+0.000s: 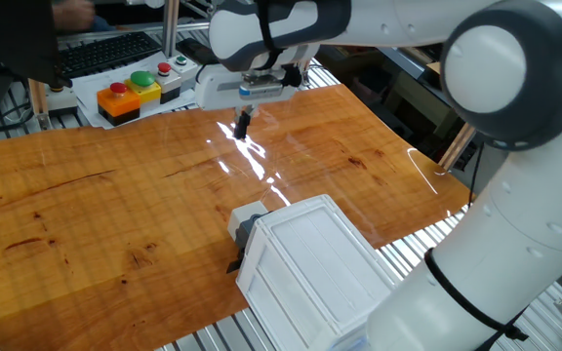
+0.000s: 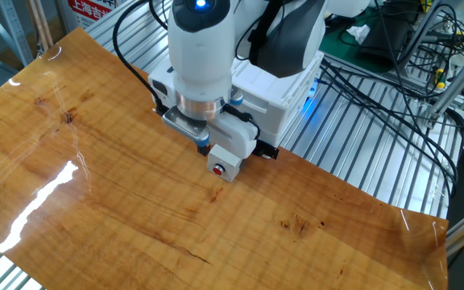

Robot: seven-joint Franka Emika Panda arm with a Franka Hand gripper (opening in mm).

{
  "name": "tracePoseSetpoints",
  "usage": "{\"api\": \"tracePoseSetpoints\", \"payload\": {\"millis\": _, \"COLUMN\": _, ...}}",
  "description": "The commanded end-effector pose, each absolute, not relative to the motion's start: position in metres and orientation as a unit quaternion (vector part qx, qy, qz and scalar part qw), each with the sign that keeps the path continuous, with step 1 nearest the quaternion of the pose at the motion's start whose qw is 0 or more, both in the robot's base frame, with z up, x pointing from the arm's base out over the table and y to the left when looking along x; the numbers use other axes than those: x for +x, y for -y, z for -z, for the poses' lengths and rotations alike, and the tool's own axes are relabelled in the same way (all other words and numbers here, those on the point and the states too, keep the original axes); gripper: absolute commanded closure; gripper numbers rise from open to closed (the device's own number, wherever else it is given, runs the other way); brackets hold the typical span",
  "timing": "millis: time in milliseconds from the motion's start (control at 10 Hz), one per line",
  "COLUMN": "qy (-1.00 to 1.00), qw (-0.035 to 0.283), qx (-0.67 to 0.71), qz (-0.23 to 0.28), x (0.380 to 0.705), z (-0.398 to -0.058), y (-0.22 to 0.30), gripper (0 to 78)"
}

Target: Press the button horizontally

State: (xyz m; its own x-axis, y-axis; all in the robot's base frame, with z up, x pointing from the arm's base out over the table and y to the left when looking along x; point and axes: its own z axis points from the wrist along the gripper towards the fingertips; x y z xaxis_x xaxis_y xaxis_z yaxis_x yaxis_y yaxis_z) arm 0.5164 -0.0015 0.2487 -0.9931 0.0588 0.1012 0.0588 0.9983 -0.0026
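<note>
The button is a small pale cap on a dark grey base, jutting from the left end of a large white ribbed box at the near table edge. In the other fixed view the button shows a small red dot on its face and sticks out of the box. My gripper hangs over the far part of the table, well apart from the button. Its dark fingers show as one tip with no gap. In the other fixed view the gripper sits just left of the button, and my hand hides part of the box.
A yellow-orange housing with red and green domed buttons and a white housing with tiny red and green buttons stand beyond the far table edge. The wooden table top is glossy. Cables lie on the metal frame behind the box.
</note>
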Motion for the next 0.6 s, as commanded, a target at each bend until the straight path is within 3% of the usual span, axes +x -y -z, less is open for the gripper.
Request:
{"api": "tracePoseSetpoints", "payload": {"millis": 100, "qy": 0.997, "qw": 0.060, "qx": -0.050, "qz": -0.009, "x": 0.5235, "z": -0.2465, "y": 0.0032, "gripper": 77.6}}
{"api": "tracePoseSetpoints", "payload": {"millis": 600, "qy": 0.997, "qw": 0.061, "qx": -0.052, "qz": -0.015, "x": 0.5270, "z": -0.2469, "y": 0.0031, "gripper": 77.6}}
